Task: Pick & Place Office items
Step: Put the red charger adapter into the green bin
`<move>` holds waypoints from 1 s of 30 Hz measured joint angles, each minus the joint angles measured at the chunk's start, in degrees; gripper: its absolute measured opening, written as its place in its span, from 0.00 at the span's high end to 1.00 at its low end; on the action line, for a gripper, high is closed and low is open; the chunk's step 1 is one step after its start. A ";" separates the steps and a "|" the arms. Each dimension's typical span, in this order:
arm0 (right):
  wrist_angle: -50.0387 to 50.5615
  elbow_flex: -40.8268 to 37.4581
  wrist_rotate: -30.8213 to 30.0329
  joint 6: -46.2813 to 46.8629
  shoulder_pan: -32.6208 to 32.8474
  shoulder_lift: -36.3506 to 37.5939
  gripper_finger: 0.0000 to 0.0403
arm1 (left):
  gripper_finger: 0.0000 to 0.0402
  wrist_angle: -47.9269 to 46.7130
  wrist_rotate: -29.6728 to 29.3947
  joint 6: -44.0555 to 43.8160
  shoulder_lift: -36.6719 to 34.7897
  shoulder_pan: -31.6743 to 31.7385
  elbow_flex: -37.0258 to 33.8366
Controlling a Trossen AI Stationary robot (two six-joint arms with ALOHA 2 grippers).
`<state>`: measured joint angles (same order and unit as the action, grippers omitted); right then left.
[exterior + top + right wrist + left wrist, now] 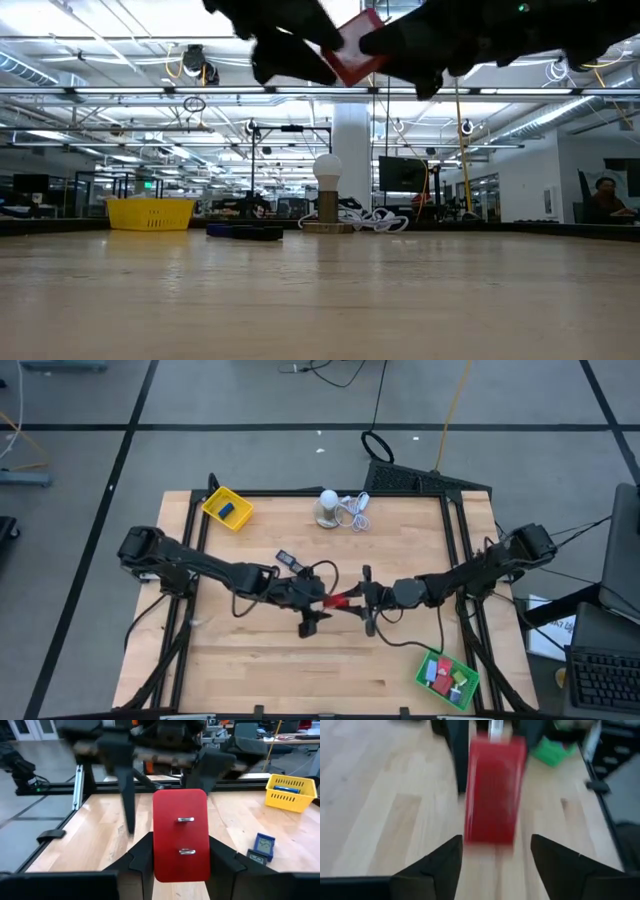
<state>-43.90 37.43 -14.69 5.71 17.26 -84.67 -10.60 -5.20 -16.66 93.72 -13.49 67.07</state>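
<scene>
Bare surface (300, 670) lies all around the red block (343, 599), held mid-air well clear of the green tray (447, 678). Right tool (181, 865) clamps it; left tool (495, 865) gapes apart, fingers off it.

yellow tray (227, 508), green tray (447, 678) (both corners), white lamp (328, 507)

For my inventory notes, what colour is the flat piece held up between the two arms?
Red flat piece, with two small metal clips on its face; clearest in the right wrist view.
</scene>
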 joint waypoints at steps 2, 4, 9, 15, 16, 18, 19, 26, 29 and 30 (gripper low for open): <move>2.59 0.00 -0.07 -0.34 0.67 2.17 0.72 | 0.38 -4.08 1.32 0.28 -2.53 0.05 0.00; 4.98 -0.07 -0.24 -0.41 1.87 4.74 0.72 | 0.36 -7.37 0.96 0.92 -5.44 -0.25 0.00; 8.75 0.00 -0.10 -2.64 6.57 11.18 0.72 | 0.32 -9.02 -6.27 4.87 -13.58 -3.37 -0.08; 10.69 -0.02 -0.15 -7.85 12.05 15.35 0.72 | 0.29 -1.62 -14.67 11.14 -20.69 -7.57 -7.34; 10.84 -0.02 -0.14 -8.26 12.61 15.72 0.72 | 0.29 0.71 -15.34 11.42 -21.91 -7.74 -9.96; 10.94 -0.02 -0.22 -8.56 13.58 16.07 0.72 | 0.30 6.35 -15.88 11.44 -24.48 -7.48 -15.62; 10.96 -0.02 -0.22 -8.53 13.86 16.09 0.72 | 0.30 9.01 -15.88 11.25 -26.06 -6.90 -18.60; 12.53 0.04 1.57 -3.71 18.52 16.48 0.72 | 0.32 22.64 -15.94 7.26 -39.88 -2.24 -36.53; 17.81 2.32 6.37 3.07 21.45 16.83 0.72 | 0.30 26.41 -15.98 6.97 -45.86 -0.57 -42.08; 20.23 3.36 7.40 5.63 22.53 16.92 0.72 | 0.30 27.67 -16.01 6.97 -47.65 -0.12 -43.88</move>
<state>-23.67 40.79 -7.30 11.35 39.79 -67.75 17.07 -21.21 -9.69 46.07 -13.61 23.19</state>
